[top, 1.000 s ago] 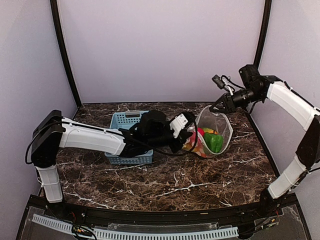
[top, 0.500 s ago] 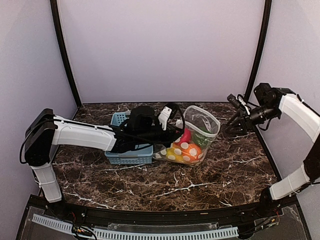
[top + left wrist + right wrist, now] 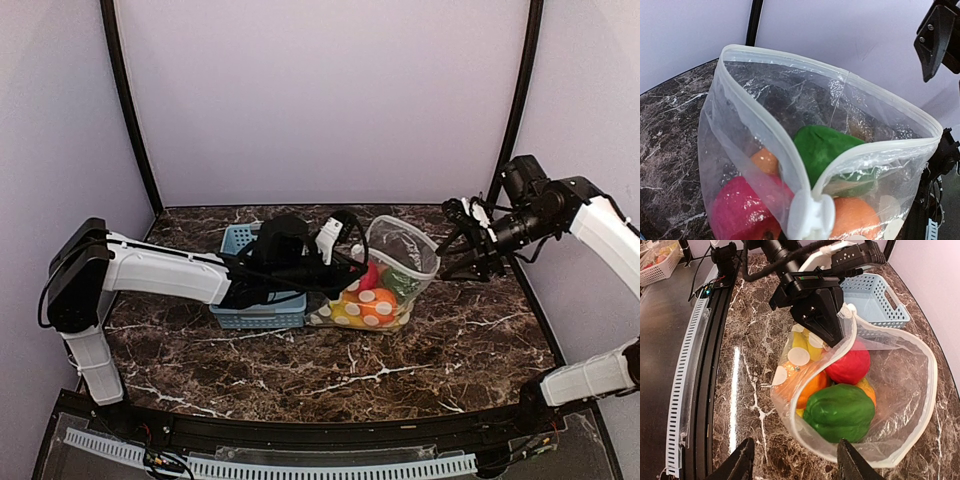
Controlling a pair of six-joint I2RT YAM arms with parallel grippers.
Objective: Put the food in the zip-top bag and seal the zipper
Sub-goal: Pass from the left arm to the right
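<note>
The zip-top bag (image 3: 400,262) stands on the table with its mouth wide open, and the food is inside. The right wrist view shows a green pepper (image 3: 840,412), a red apple (image 3: 849,366), an orange (image 3: 812,386) and yellow pieces (image 3: 801,342). My left gripper (image 3: 352,270) is shut on the bag's left corner, at the end of the zipper (image 3: 765,125), where a white clip-like piece (image 3: 810,217) sits. My right gripper (image 3: 456,258) hangs open just right of the bag, touching nothing. Its fingers (image 3: 737,467) are clear of the rim.
A light-blue slotted basket (image 3: 243,240) stands behind my left arm, left of the bag. The black rail of the table's near edge (image 3: 705,365) runs alongside. Purple walls close in the back and both sides.
My right gripper let go of the bag's rim, opened and drew off toward the table's near edge. The bag sank onto the table and shifted left with my left gripper.
</note>
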